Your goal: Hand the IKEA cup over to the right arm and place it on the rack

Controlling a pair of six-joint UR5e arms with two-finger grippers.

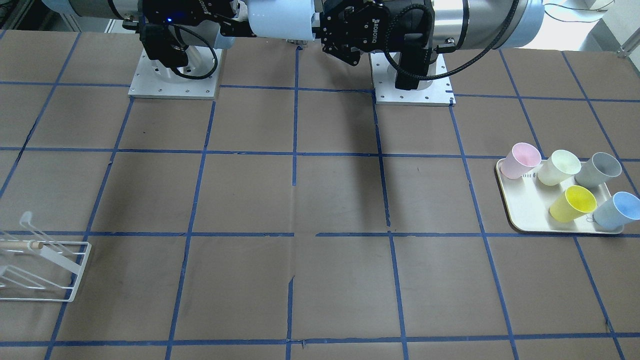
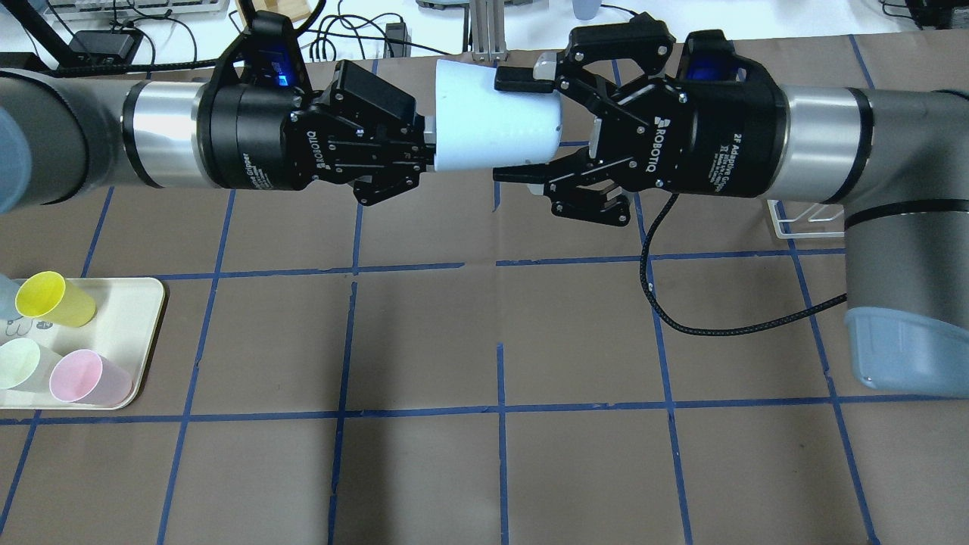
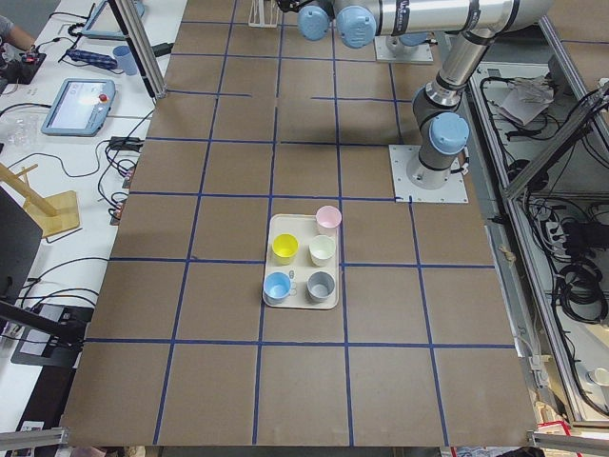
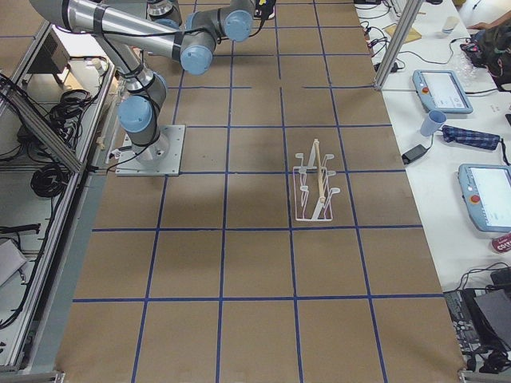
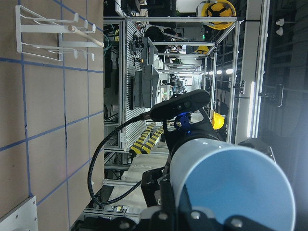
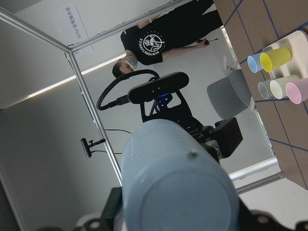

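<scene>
The IKEA cup [image 2: 496, 121], pale blue, is held on its side high above the table between the two arms. My left gripper [image 2: 428, 147] is shut on its rim end. The left wrist view looks into the cup's bright blue inside [image 5: 240, 192]. My right gripper [image 2: 518, 125] is closed on the cup, one finger above and one below the cup's base end. The right wrist view shows the cup's base [image 6: 185, 192]. In the front view the cup [image 1: 280, 17] is at the top edge. The white wire rack [image 1: 40, 265] with its wooden dowel stands on the table's right side and also shows in the right exterior view [image 4: 315, 187].
A cream tray [image 1: 530, 220] on the table's left side holds a pink cup, a pale green cup, a grey cup [image 1: 597, 169], a yellow cup and a second blue cup [image 1: 617, 210]. A black cable [image 2: 727, 322] hangs from the right arm. A person [image 6: 159, 43] stands past the table.
</scene>
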